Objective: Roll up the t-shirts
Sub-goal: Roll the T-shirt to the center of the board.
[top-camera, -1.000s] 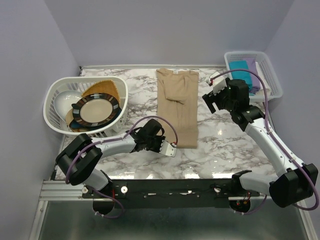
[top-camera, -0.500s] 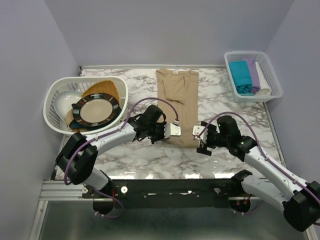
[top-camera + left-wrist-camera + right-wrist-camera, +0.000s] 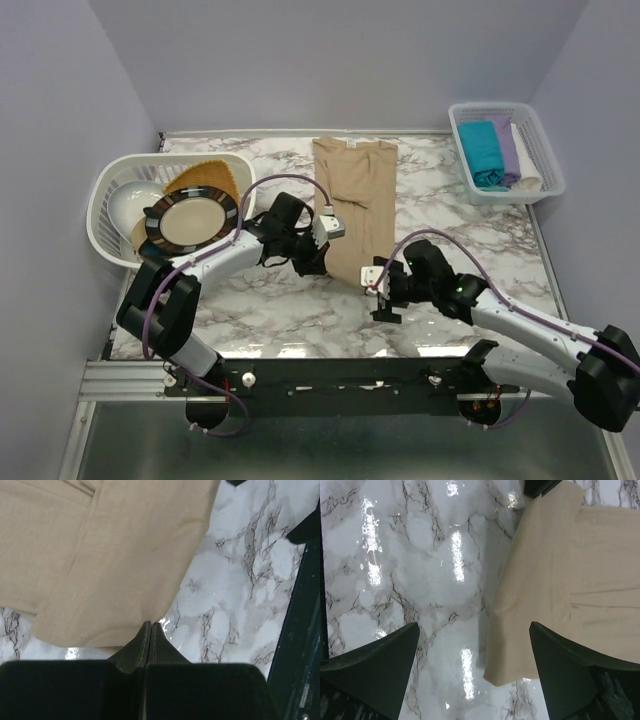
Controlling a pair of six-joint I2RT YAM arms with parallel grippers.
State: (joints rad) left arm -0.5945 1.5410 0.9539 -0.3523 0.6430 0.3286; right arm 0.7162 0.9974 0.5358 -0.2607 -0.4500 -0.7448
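Note:
A beige t-shirt (image 3: 357, 205), folded into a long strip, lies in the middle of the marble table, its near end lifted. My left gripper (image 3: 321, 261) is shut at the strip's lower left edge. In the left wrist view its closed fingertips (image 3: 151, 625) meet the hem of the beige t-shirt (image 3: 115, 555), and the cloth's edge is pinched between them. My right gripper (image 3: 380, 296) is open at the near hem. In the right wrist view it (image 3: 474, 630) straddles a corner of the beige t-shirt (image 3: 540, 600). Teal (image 3: 481, 150), lilac (image 3: 506, 145) and white (image 3: 526, 182) t-shirts lie in the right basket.
A white lattice basket (image 3: 548, 170) stands at the back right. At the left a second white basket (image 3: 105, 195) holds a tan plate with a black patterned rim (image 3: 192, 220), a white bowl (image 3: 128, 205) and a tan woven mat (image 3: 207, 178).
My right arm has swung from beside the right basket down to the beige shirt's near hem, jaws opening wider. My left gripper has risen and turned at the shirt's lower left corner.

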